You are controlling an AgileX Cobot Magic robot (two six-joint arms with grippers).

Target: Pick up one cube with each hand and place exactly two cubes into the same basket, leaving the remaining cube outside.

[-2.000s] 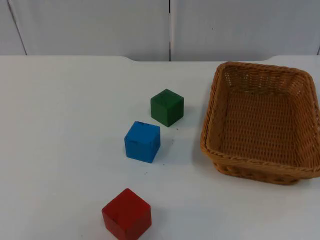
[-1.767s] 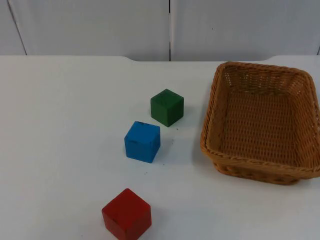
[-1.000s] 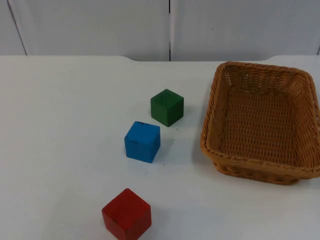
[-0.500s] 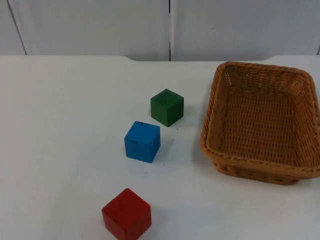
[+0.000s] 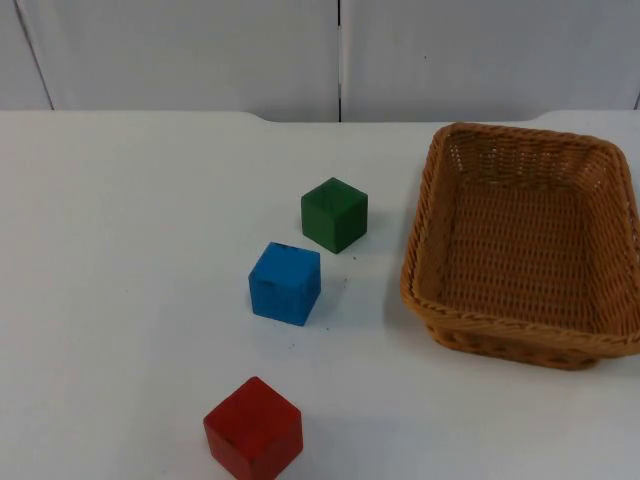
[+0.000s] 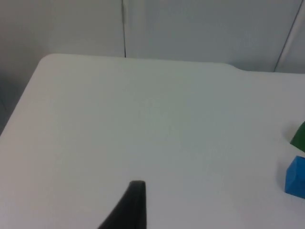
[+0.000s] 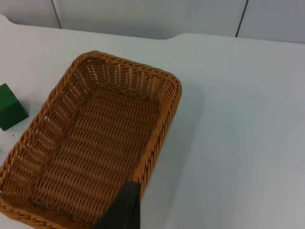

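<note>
Three cubes lie on the white table in a loose diagonal: a green cube [image 5: 334,214] farthest back, a blue cube [image 5: 285,283] in the middle and a red cube [image 5: 254,428] near the front edge. An empty brown wicker basket [image 5: 422,262] stands to their right. My left gripper [image 6: 131,206] hangs over bare table well to the left of the blue cube [image 6: 296,177] and the green cube [image 6: 300,136]. My right gripper [image 7: 125,206] hovers by one end of the basket [image 7: 165,123], with the green cube [image 7: 10,113] just off the basket's left side. Both arms are moving.
The grey partition wall [image 5: 340,55] closes the table at the back. The table's left edge [image 6: 20,113] drops off close to the left gripper. Bare white surface [image 7: 238,133] stretches past the basket on the right.
</note>
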